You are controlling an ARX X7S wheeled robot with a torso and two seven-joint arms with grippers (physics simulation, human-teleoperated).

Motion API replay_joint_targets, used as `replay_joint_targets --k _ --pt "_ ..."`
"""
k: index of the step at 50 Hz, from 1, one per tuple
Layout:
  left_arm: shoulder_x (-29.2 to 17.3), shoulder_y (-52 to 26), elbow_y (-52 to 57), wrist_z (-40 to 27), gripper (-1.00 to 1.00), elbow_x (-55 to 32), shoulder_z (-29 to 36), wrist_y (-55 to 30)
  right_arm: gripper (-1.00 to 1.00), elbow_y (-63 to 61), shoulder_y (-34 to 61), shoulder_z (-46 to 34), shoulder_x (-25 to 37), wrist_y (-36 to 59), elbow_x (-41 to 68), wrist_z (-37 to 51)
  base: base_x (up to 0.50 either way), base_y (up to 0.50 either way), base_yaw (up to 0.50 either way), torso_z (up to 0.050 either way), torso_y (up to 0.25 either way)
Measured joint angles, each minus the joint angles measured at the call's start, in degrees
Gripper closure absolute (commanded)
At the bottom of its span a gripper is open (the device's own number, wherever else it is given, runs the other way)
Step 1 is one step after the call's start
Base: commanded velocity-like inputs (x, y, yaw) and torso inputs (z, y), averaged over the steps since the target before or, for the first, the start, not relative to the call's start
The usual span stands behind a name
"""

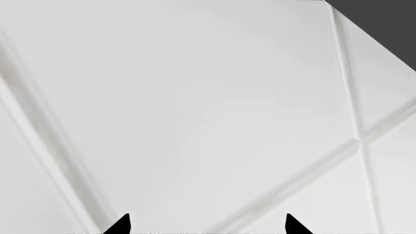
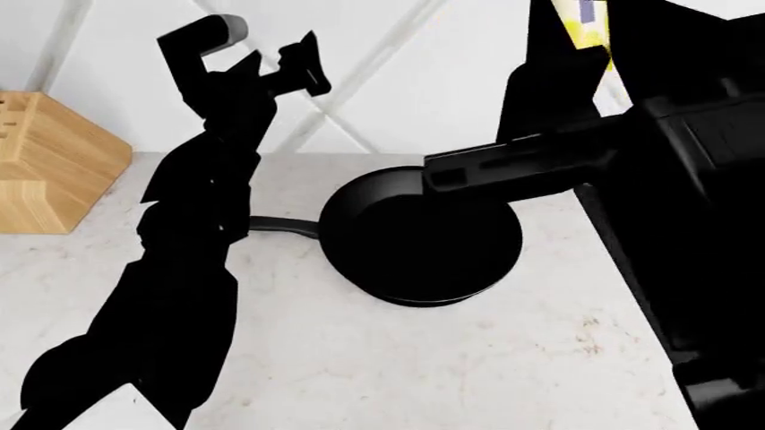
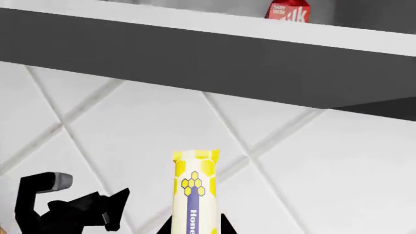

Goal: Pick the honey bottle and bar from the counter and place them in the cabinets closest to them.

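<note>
- Bar (image 3: pixel 192 195) clamped in right gripper (image 3: pixel 195 225), lower end cut off at frame bottom.
- Left gripper (image 2: pixel 283 63) spread, empty, upper left.
- Pan (image 2: pixel 421 242) partly hidden by right arm.

The bar (image 3: pixel 193 195) is white and yellow with a purple-blue stripe, white lettering and a small honeycomb pattern of yellow cells. The bench (image 2: pixel 395 358) is white marble with faint brownish speckles. The pan (image 2: pixel 418 237) is black, as are both arms and the left claw (image 2: pixel 272 63), which has a grey tip. The knife block (image 2: pixel 48 161) is pale wood. The wall tiles (image 1: pixel 195 107) are white in a diamond pattern. The shelf (image 3: pixel 195 53) is dark grey with a white edge; the carton (image 3: pixel 289 12) on it is red with white letters.
</note>
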Motion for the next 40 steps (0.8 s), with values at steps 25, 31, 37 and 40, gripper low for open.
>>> replay_joint_targets --k 25,31,37,40 --pt "0.05 0.33 -0.01 -2.99 -1.00 1.10 1.15 0.46 1.00 -7.29 21.83 -5.36 11.72 -11.17 4.20 1.55 0.00 0.00 0.00 0.000 0.000" --pt "0.06 0.42 -0.01 -3.46 -1.00 1.03 1.64 0.62 1.00 -7.58 22.74 0.81 13.70 -8.04 8.11 1.62 0.00 0.00 0.00 0.000 0.000" --pt "0.07 0.48 -0.01 -3.90 -1.00 0.84 2.30 0.72 1.00 -6.80 23.23 5.81 13.99 -4.70 11.07 1.66 0.00 0.00 0.00 0.000 0.000" --pt "0.07 0.50 -0.01 -4.06 -1.00 0.74 2.59 0.76 1.00 -5.25 23.38 7.79 12.89 -2.86 12.17 1.66 0.00 0.00 0.00 0.000 0.000"
